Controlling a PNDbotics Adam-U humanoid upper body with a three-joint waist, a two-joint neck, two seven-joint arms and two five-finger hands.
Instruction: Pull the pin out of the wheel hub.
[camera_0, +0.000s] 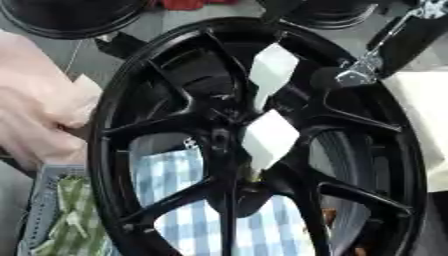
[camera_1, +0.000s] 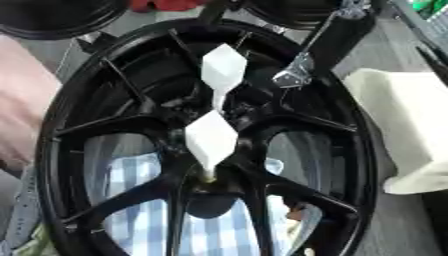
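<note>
A black spoked wheel hub (camera_0: 175, 90) stands tilted and fills both views. A white pin (camera_0: 268, 138) sits at its centre: two diamond-shaped white parts, the upper one (camera_0: 274, 69) reaching toward the rim, joined by a thin white stem. My right arm comes in from the upper right; its hand (camera_0: 353, 74) shows as a silver joint and dark parts against the hub's upper right rim, right of the pin's upper part. Black on black hides how its fingers stand. A person's hand (camera_0: 35, 115), blurred, holds the hub's left rim. My left hand does not show.
Behind the spokes lies a blue-and-white checked cloth (camera_0: 179, 200). A grey basket (camera_0: 39, 200) with a green checked cloth (camera_0: 70, 225) is at the lower left. A cream cloth (camera_1: 402, 125) lies to the right. Other black round parts (camera_0: 70, 15) sit at the top.
</note>
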